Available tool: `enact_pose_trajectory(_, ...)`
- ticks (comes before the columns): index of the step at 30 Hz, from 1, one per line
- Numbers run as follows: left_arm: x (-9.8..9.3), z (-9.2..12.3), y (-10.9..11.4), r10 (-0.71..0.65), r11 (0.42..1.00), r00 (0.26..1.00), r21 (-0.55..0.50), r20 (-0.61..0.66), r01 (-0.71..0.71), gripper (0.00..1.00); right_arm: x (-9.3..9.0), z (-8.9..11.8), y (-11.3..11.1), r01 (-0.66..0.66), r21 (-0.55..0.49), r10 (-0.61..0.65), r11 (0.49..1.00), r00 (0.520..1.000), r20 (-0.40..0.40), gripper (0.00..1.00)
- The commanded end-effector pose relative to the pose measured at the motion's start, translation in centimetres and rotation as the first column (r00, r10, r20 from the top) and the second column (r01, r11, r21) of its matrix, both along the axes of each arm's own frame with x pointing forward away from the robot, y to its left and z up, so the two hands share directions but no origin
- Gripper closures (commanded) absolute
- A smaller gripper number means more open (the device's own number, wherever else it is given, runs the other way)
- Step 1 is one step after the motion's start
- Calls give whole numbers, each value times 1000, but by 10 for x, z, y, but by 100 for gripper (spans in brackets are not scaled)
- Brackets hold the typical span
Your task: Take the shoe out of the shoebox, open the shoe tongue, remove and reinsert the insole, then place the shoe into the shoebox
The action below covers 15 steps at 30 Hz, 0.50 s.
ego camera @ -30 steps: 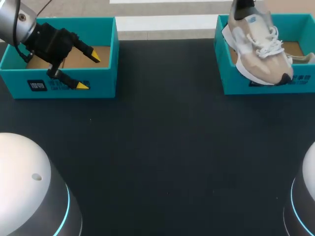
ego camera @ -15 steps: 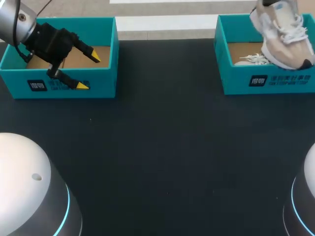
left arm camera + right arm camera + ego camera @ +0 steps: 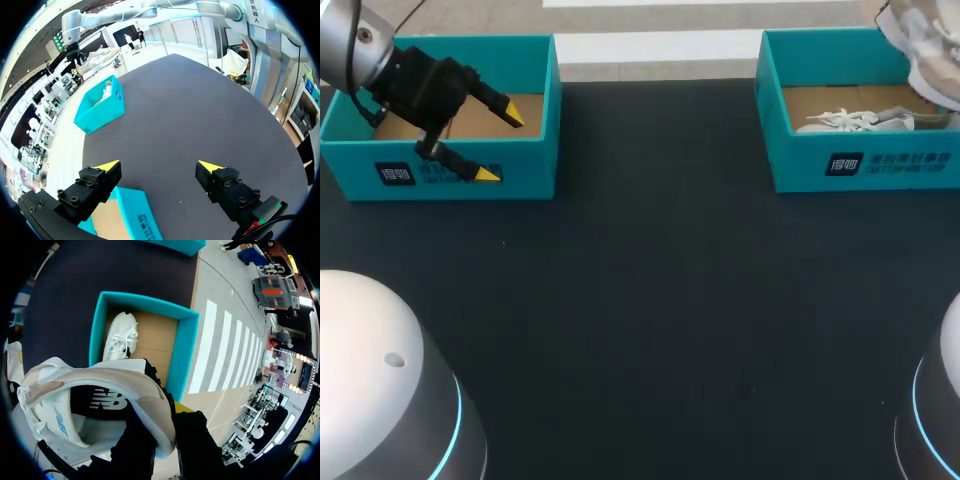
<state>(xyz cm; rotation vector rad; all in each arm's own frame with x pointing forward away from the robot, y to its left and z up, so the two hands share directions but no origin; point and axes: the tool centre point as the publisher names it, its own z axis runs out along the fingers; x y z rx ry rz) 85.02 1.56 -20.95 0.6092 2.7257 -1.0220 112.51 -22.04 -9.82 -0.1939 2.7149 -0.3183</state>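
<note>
While clear above the shoebox (image 3: 768, 120) rim, shoe (image 3: 923, 42) pinched in right tool (image 3: 167, 420); left tool (image 3: 159, 165) spread wide.

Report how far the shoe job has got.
Done: one shoe is out, held by the right gripper above the right shoebox, where a second shoe lies. In hand: carrying it level to its place. Left: lower the shoe into the shoebox and release it. The left gripper hangs open over the other shoebox.
</note>
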Motion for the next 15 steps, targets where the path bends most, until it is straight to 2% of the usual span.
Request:
enact_pose_trajectory(1,-1,0,0,2,1000,1000,3,1,-2,0,15,1,-12,17,0,-17,1000,999,-42,100)
enact_pose_trajectory(6,-1,0,0,2,1000,1000,3,1,-2,0,19,7,-20,85,-24,-86,996,996,-26,100)
enact_pose_trajectory(15,-1,0,0,2,1000,1000,3,1,-2,0,19,7,-20,85,-24,-86,996,996,-26,100)
